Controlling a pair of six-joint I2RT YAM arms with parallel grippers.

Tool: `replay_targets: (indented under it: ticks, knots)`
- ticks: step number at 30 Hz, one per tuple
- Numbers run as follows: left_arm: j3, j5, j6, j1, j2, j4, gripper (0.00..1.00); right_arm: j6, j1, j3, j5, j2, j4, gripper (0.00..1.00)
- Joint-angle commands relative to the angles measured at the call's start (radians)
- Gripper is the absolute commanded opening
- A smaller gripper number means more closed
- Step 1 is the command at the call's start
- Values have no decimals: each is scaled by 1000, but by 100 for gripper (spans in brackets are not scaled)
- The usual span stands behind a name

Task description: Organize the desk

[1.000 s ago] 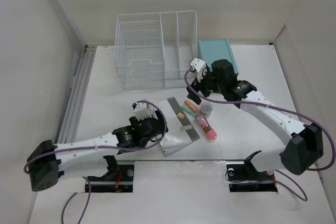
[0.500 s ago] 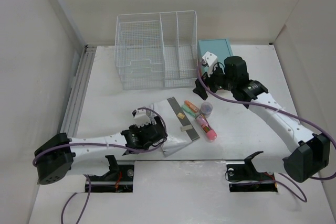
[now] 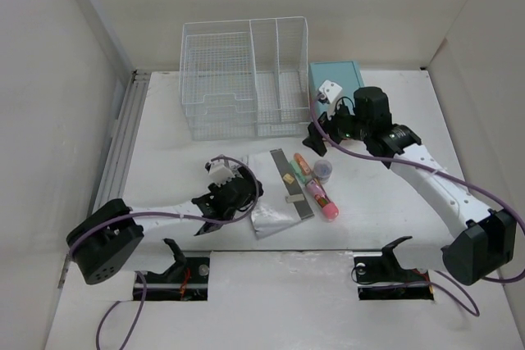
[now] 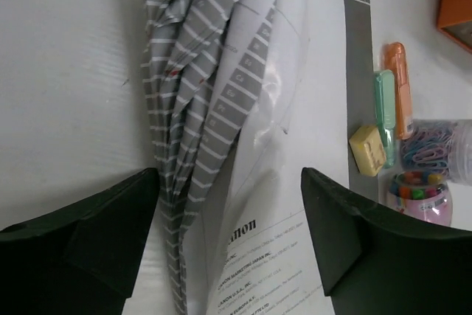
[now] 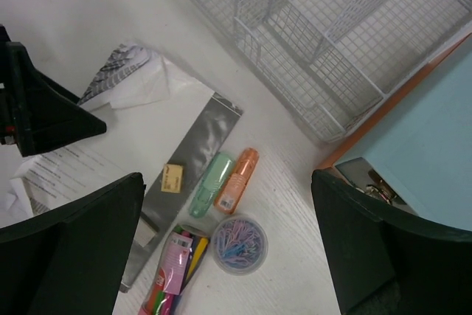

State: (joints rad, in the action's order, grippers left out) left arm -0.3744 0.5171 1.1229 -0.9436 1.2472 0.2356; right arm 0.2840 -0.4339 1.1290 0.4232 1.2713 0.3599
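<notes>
Across the view from above, the desk (image 3: 164, 145) spreads white between side walls. Bare surface runs along its left edge beside a metal rail (image 3: 121, 137), and more lies to the right of the clutter. At the far edge stands a wire basket (image 3: 244, 79), with a teal box (image 3: 344, 71) just beside its right side. Near the middle lies a loose stack of papers (image 4: 258, 182), its striped edges fanned out and a gray strip (image 4: 358, 86) along its right side. The left gripper (image 4: 230, 182) hangs low over those papers with its jaws wide apart and nothing held; whether it touches them I cannot tell. The right gripper (image 5: 227, 182) is also spread wide and empty, up in the air near the basket's front right corner. Below it a green highlighter (image 5: 209, 175) and an orange one (image 5: 237, 181) lie touching side by side. Just beside them sit a round tub of paper clips (image 5: 236, 245) and a pink tub (image 5: 173, 271), and a small yellow block (image 5: 172, 178) rests on the gray strip.
</notes>
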Motion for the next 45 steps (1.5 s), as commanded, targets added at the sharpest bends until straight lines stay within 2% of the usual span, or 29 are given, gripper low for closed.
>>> replay_targets:
  ticks: [1,2,3,6,7,11,13,15,19,26,29,30,33,36,37,38,41,45]
  knots:
    - [80,-167,-20,32,92,31,74,-5,18,3,52,-15,-4,100]
    - [94,-179,-20,32,124,48,69,-5,18,3,52,-15,-4,100]
    - [94,-192,-20,32,142,88,57,-5,18,3,52,-15,-4,100]
    - [117,-230,-11,32,220,134,40,-5,18,3,61,-15,5,100]
    - [117,-245,-11,32,237,161,31,-5,18,3,71,-15,5,100]
    - [117,-256,-2,32,314,197,25,-5,27,3,92,-15,5,100]
    - [117,-256,-2,32,348,206,19,-5,37,3,103,-15,14,100]
    - [117,-256,9,32,368,220,18,-5,46,3,114,-15,14,100]
    - [137,-256,34,32,380,241,1,-5,57,3,146,-6,24,100]
    - [161,-223,54,23,344,252,0,4,66,3,167,13,42,100]
    - [202,-194,83,2,227,252,0,4,75,12,176,13,51,100]
    - [212,-193,93,2,140,252,0,4,75,12,186,13,51,100]
    - [221,-146,103,-18,-18,130,0,14,75,12,195,22,60,100]
    - [198,-88,114,-29,-303,-86,0,23,75,12,206,33,70,100]
    - [198,-77,114,-29,-304,-87,0,23,75,12,206,42,70,100]
    - [183,-68,91,-20,-398,-161,0,23,75,21,215,42,70,100]
    - [157,-68,58,18,-526,-269,0,32,84,22,226,60,80,100]
    - [134,-77,20,38,-568,-340,0,88,84,43,293,97,138,100]
